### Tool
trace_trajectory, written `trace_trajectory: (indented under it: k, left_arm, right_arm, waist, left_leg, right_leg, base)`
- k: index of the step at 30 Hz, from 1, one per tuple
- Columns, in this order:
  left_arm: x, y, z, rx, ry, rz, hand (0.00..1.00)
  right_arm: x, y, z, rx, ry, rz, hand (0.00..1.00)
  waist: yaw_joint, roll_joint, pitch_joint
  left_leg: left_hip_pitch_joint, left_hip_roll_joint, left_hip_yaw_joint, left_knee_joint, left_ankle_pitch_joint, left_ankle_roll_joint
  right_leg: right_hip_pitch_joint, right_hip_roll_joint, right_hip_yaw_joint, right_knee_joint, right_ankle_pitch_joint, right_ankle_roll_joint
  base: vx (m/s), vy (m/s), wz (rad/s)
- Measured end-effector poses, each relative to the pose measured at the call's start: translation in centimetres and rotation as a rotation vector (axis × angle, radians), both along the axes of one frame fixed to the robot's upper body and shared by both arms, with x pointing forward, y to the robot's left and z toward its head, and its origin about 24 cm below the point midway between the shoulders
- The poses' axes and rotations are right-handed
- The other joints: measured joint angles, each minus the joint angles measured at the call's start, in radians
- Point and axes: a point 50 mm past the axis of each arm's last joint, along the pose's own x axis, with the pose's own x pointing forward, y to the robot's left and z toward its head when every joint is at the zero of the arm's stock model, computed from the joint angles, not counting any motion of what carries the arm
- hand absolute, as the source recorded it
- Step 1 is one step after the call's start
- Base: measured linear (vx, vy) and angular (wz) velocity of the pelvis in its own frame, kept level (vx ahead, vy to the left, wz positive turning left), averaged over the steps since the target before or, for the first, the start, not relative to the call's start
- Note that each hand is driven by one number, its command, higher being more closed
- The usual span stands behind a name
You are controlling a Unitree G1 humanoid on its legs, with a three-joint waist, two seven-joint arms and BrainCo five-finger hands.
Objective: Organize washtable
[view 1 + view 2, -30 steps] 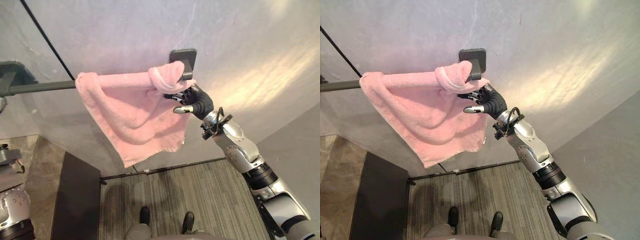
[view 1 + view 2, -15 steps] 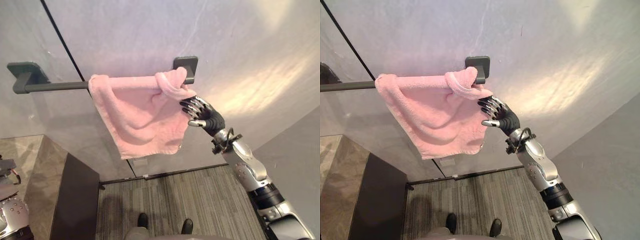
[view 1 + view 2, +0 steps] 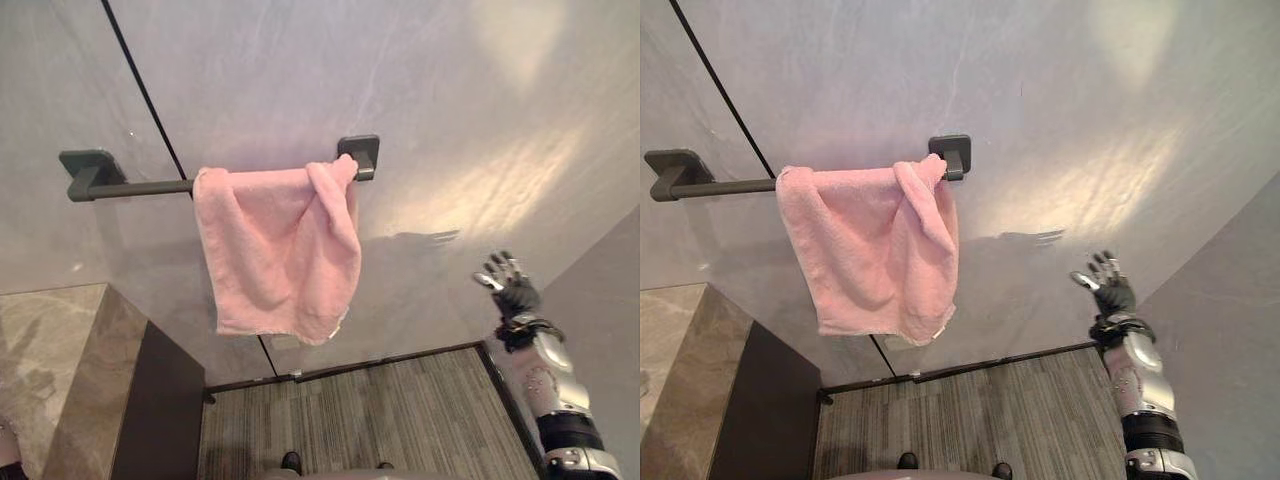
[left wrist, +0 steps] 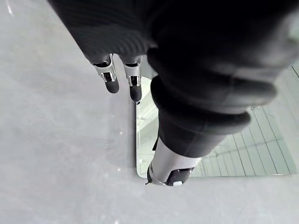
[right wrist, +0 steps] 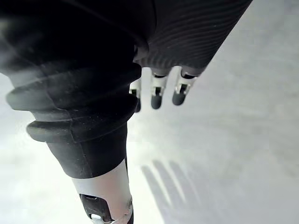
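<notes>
the grey wall (image 3: 450,80) takes up most of the head views, with striped carpet floor (image 3: 400,420) below it and a stone tabletop (image 3: 50,350) at the lower left above a dark cabinet side (image 3: 165,410). a dark rail (image 3: 140,187) runs across the wall, and the pink towel (image 3: 275,250) hangs over it, pushed toward the right bracket (image 3: 362,155).

the towel is on the rail but not neat. it is bunched, with a thick fold thrown across its right end and the bottom edge hanging uneven. the risk as i judge it is that the weight sits lopsided, so a tug on the loose fold, or a fingertip snagging the pile while smoothing it, could drag the whole towel off the rail to the floor. working too close to the bracket could also jam the cloth against it.

the right hand (image 3: 510,285) is low on the right, well apart from the towel, fingers (image 5: 156,93) spread and straight, holding and touching nothing. the left hand (image 4: 134,86) shows in its own wrist view, fingers relaxed and empty over a pale grey surface.
</notes>
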Motion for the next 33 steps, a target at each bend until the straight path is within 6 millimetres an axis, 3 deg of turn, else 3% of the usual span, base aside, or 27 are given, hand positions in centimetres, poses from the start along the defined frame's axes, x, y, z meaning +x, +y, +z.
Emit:
trace_trajectory:
  k: [4,7,10,13,16,23,30,33]
  left_arm:
    - [0.6,-0.9,0.7,0.028,-0.014,-0.025,0.0]
    - [3.0,-4.3,0.8,0.088,0.024,-0.166,0.0]
    - [5.5,-9.3,0.0,0.122,0.065,-0.396,0.0]
    - [6.6,-14.7,-0.6,0.143,0.068,-0.659,0.0]
    - [6.6,-17.8,-0.6,0.154,0.048,-0.809,0.0]
    - [6.3,-18.8,0.0,0.17,0.01,-0.885,0.0]
    - [6.3,-18.7,1.0,0.18,-0.049,-0.876,0.0]
    - [6.0,-17.8,1.8,0.193,-0.088,-0.823,0.0]
  right_arm:
    - [0.3,-1.5,2.9,0.017,-0.135,-0.118,0.0]
    - [1.1,-0.6,5.7,0.008,-0.258,-0.096,0.0]
    - [2.9,3.4,8.8,-0.005,-0.384,0.073,0.0]
    - [3.7,8.9,11.2,-0.006,-0.499,0.329,0.0]
    - [4.1,12.3,12.7,0.002,-0.562,0.477,0.0]
    - [4.5,16.2,16.6,-0.001,-0.717,0.675,0.0]
    - [4.0,18.2,18.0,-0.023,-0.78,0.776,0.0]
    - [3.5,18.6,18.5,-0.029,-0.816,0.81,0.0]
  waist:
    - [-0.011,0.01,-0.004]
    - [-0.025,0.016,-0.003]
    - [-0.037,0.025,-0.004]
    - [-0.056,0.034,-0.004]
    - [-0.059,0.04,-0.005]
    - [-0.059,0.049,-0.001]
    - [-0.057,0.048,-0.001]
    - [-0.056,0.048,-0.001]
  left_leg:
    - [0.011,-0.001,0.002,0.0,0.0,0.001]
    - [0.015,-0.002,-0.003,-0.001,0.0,0.0]
    - [0.016,-0.002,-0.003,-0.002,0.0,0.0]
    - [0.016,-0.002,-0.002,-0.002,0.001,0.001]
    - [0.021,-0.001,0.0,0.0,0.004,0.006]
    - [0.035,-0.001,-0.001,0.0,0.003,0.005]
    - [0.034,-0.002,0.0,-0.006,0.003,0.004]
    - [0.034,-0.001,0.0,-0.006,0.003,0.005]
  right_leg:
    - [0.006,0.0,0.0,0.0,-0.001,-0.001]
    - [0.017,-0.002,-0.011,0.0,-0.005,-0.006]
    - [0.018,-0.003,-0.011,0.0,-0.005,-0.006]
    - [0.02,-0.002,-0.007,0.0,-0.004,-0.005]
    - [0.022,-0.001,-0.003,0.0,0.001,0.0]
    - [0.035,0.0,-0.008,-0.001,-0.001,0.003]
    - [0.037,-0.002,-0.017,-0.001,-0.009,0.007]
    - [0.037,-0.002,-0.018,-0.001,-0.009,0.007]
  base:
    - [0.0,-0.001,0.0]
    - [-0.01,-0.002,0.1]
    - [-0.01,0.001,0.01]
    - [0.0,-0.005,-0.04]
    - [0.02,-0.007,-0.06]
    - [0.0,-0.001,0.02]
    - [-0.02,-0.002,0.03]
    - [0.0,0.0,0.0]
